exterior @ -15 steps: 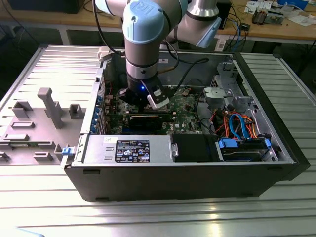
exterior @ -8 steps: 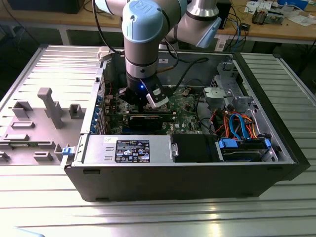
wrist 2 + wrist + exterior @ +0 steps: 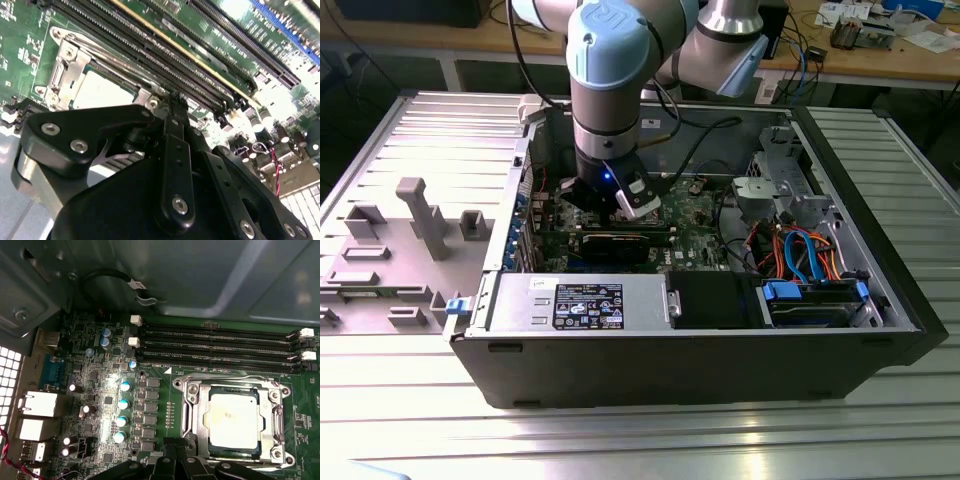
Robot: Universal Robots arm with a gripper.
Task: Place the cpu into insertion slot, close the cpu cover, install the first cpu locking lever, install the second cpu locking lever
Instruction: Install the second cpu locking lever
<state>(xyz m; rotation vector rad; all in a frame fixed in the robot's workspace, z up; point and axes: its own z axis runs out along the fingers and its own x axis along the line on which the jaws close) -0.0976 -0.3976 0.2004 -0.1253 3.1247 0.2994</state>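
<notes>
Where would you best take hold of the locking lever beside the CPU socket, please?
Probably at its free bent end beside the cpu cover, coming from above: the lever is a thin wire rod lying flat along the frame, so only an end standing clear offers purchase. The gripper sits at the socket's edge.

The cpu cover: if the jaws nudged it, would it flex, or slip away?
The cpu cover looks like thin sheet metal, so it would probably spring slightly. It lies flat around the cpu, likely held at its frame, so sliding seems unlikely. Its smooth surface may be slippery.

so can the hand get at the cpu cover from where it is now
Probably yes: the hand sits right at the edge of the cpu cover, which lies flat around the cpu, with nothing between them.
</notes>
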